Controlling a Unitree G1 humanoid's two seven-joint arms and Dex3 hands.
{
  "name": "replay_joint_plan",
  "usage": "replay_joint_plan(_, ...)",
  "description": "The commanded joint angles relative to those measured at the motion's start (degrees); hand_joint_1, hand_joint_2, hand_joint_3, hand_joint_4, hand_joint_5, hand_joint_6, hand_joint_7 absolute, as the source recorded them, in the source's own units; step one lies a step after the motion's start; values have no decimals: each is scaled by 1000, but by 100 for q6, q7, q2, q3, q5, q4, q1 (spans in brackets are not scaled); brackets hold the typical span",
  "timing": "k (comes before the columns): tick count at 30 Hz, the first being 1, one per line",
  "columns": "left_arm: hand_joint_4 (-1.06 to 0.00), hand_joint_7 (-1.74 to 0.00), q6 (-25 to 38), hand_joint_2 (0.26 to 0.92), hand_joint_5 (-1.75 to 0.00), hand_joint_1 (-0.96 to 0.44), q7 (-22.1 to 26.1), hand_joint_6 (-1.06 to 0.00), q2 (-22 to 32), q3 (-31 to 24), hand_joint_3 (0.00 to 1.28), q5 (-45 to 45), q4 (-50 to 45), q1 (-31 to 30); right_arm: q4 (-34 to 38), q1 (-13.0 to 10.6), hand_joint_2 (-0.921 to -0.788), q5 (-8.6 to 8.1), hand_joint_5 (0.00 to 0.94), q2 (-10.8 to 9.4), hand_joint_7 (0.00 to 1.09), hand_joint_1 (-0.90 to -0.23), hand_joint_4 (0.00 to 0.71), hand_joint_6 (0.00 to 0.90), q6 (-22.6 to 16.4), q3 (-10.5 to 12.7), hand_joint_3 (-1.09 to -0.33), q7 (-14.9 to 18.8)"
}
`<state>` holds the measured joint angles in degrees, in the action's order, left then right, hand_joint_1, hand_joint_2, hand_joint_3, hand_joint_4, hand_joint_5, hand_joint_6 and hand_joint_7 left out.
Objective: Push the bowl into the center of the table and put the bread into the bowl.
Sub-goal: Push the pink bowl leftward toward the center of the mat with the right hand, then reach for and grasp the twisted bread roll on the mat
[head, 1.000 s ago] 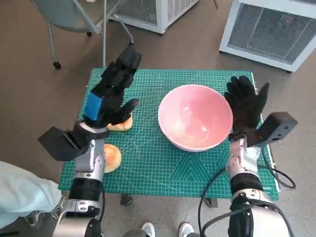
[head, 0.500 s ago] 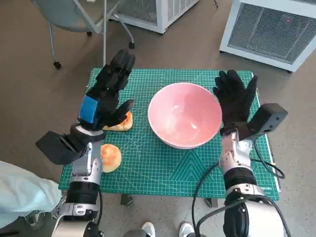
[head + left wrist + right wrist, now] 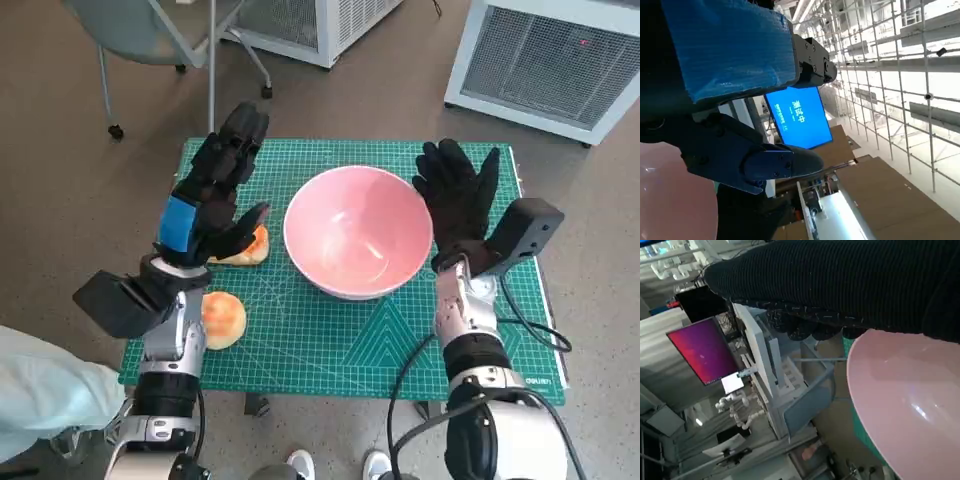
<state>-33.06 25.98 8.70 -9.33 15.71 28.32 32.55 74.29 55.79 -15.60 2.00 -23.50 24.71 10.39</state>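
The empty pink bowl (image 3: 357, 243) stands on the green mat (image 3: 330, 340), near its middle; the right wrist view shows its rim (image 3: 910, 405) close up. My right hand (image 3: 458, 203), fingers spread, presses flat against the bowl's right side. Two pieces of bread lie on the mat's left part: one (image 3: 246, 246) just under my left hand, partly hidden by it, and a rounder one (image 3: 224, 317) near the front left, beside my left forearm. My left hand (image 3: 213, 190) hovers open above the mat's left side, holding nothing.
The mat covers the small table. A chair base with castors (image 3: 115, 131) stands on the floor at the back left. White ventilated cabinets (image 3: 560, 60) stand behind the table at the back and back right. A pale cloth shows at the lower left corner (image 3: 40, 390).
My right hand has pushed the bowl leftward, from the mat's right part toward its middle. My left hand has barely shifted above the bread.
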Motion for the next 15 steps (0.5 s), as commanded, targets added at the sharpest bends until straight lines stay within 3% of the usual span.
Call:
replay_joint_plan(1,-174,-43,25,921,-5,-645,-51,-284,19,29,370,-74,-23,-30,13,6,-921,-63,5,117,280,-562,229,172,76,75,-889,121)
replay_joint_plan(6,-173,-41,6,921,-4,-645,-66,-284,-23,40,370,-64,59,17,-152,4,-921,-108,1,200,267,-566,213,158,-139,86,-882,295)
replay_joint_plan(10,-173,-40,-8,921,-3,-648,-58,-284,-88,67,370,-44,147,83,-406,-90,-921,-25,0,259,261,-587,204,154,-607,-39,-853,504)
replay_joint_plan(12,-173,-39,-19,921,-3,-650,-62,-285,-117,90,370,-49,167,111,-516,-160,-921,67,0,298,261,-596,202,156,-857,-142,-838,577)
replay_joint_plan(15,-174,-38,-35,921,-3,-653,-75,-285,-179,149,371,-73,170,152,-799,-355,-921,403,1,403,264,-608,204,158,-1413,-446,-811,608)
